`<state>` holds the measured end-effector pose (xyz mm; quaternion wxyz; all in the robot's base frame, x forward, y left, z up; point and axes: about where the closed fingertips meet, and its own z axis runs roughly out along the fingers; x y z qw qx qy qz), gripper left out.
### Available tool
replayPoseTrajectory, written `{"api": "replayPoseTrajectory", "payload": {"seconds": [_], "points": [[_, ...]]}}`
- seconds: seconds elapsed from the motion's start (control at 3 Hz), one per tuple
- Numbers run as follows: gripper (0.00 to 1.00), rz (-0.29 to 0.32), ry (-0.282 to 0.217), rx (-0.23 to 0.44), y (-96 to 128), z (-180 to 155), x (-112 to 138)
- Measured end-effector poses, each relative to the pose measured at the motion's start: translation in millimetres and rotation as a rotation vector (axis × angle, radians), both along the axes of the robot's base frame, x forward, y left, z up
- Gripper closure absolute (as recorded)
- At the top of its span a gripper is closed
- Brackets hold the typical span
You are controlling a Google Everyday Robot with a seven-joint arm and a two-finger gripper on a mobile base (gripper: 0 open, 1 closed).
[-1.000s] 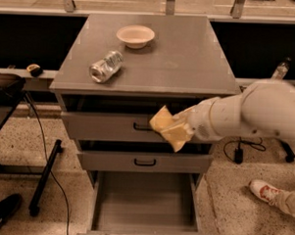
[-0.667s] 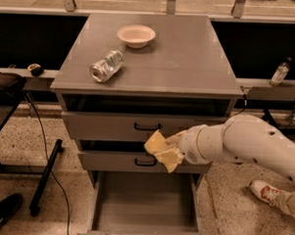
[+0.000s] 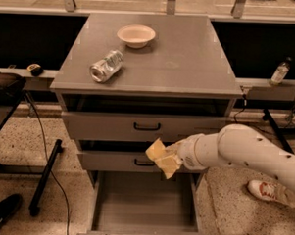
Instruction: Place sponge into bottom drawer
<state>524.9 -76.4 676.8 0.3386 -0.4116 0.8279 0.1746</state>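
Note:
The yellow sponge (image 3: 161, 158) is held at the end of my white arm, in front of the middle drawer and just above the back of the open bottom drawer (image 3: 144, 207). My gripper (image 3: 174, 157) is right behind the sponge, mostly covered by it, and shut on it. The bottom drawer is pulled out, with a bare flat grey floor. The arm reaches in from the right.
On the cabinet top (image 3: 189, 57) stand a pale bowl (image 3: 136, 35) and a crushed metal can (image 3: 106, 65) lying on its side. The two upper drawers with black handles (image 3: 147, 126) are slightly open. A person's shoe (image 3: 264, 189) is on the floor at right.
The arm has lowered with the sponge, from the level of the top drawer down to the middle drawer front, above the open bottom drawer.

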Motion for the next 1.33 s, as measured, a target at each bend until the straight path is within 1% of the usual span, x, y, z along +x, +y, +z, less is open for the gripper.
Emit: {"api": "replayPoseTrajectory", "payload": {"seconds": [0.33,0.67,1.0,1.33], "points": [[1.00,-0.095,0.122,0.112,-20.7,-82.9,-1.4],[1.00,-0.177,0.250,0.204,-44.8,-167.2,-13.3],[1.00,-0.183,0.312,0.241,-38.2,-202.8,-24.4],[1.00,-0.149,0.324,0.252,-34.6,-198.5,-25.3]]}}
